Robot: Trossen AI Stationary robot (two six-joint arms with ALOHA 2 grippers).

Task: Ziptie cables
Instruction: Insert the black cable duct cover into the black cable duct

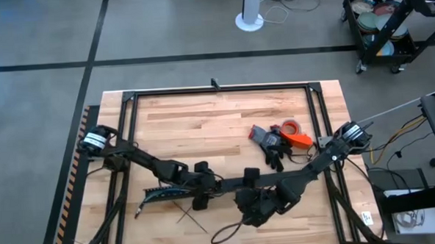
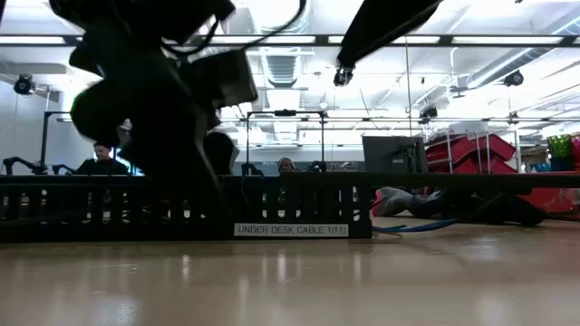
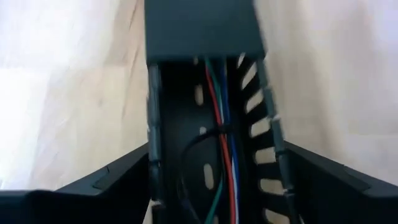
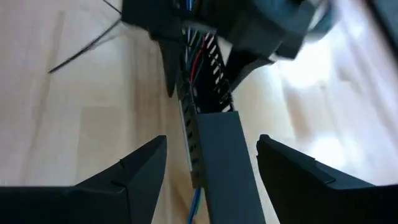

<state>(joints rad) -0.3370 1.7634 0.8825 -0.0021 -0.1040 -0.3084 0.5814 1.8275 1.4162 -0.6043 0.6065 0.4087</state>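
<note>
Where the two arms meet at the near middle of the wooden table (image 1: 203, 130), the black slotted cable duct (image 1: 206, 187) lies lengthwise between them. Inside its channel run the cables (image 3: 222, 134), thin red, green and blue wires side by side, crossed by a thin dark strand. Spread wide, the left gripper (image 3: 217, 186) straddles the duct, one finger outside each wall, and I cannot tell whether either finger touches it. From the opposite end, the right gripper (image 4: 211, 168) stands equally spread, with the lidded part of the duct between its fingers and not touching either. Two zipties (image 4: 87, 45) lie crossed on the wood just beside the duct, apart from both grippers. An orange-and-red tape dispenser (image 1: 291, 133) sits farther back, well apart.
</note>
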